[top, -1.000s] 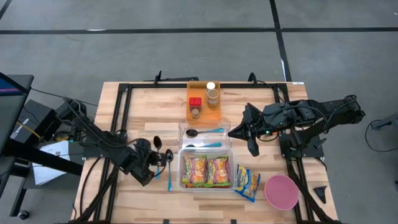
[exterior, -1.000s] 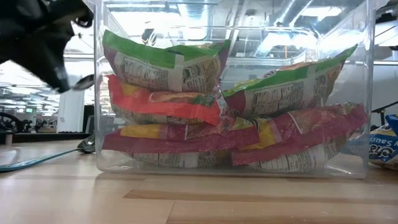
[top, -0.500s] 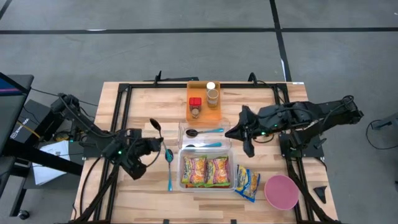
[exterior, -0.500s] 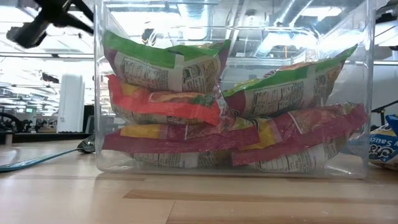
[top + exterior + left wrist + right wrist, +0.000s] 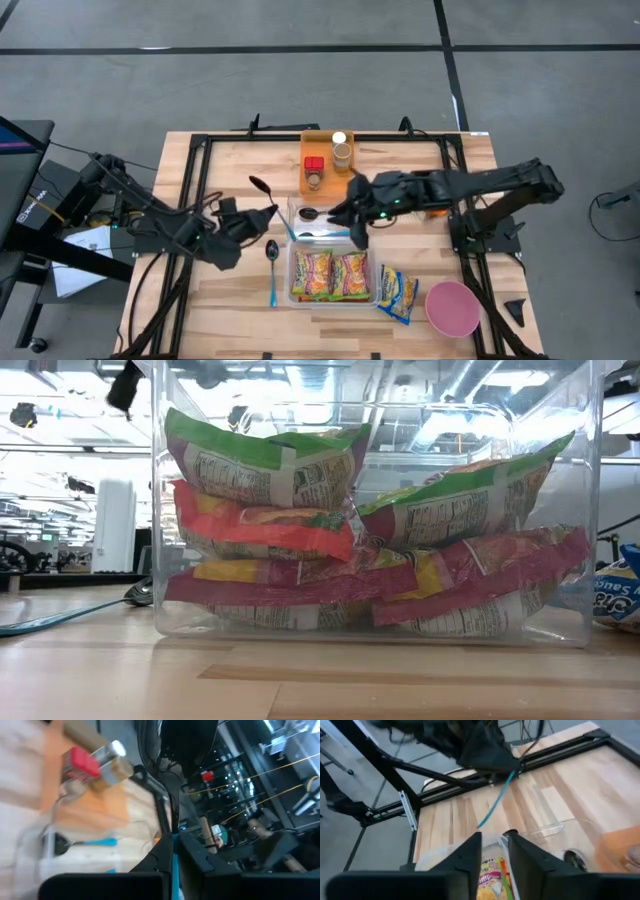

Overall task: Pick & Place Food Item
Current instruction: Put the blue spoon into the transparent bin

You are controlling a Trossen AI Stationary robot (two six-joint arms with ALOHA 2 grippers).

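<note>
You had the right pincer (image 5: 357,232) parted narrowly, empty, above the clear spoon tray just behind the packet bin (image 5: 334,275); the food packets (image 5: 333,274) lay inside it; you needed to descend squarely; the left pincer (image 5: 272,211), beside that bin, held a spoon (image 5: 262,186).

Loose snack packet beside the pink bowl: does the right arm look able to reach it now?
Probably yes: the packet lies uncovered on the table outside the clear bin, and the right gripper hovers nearby, open and empty.
</note>
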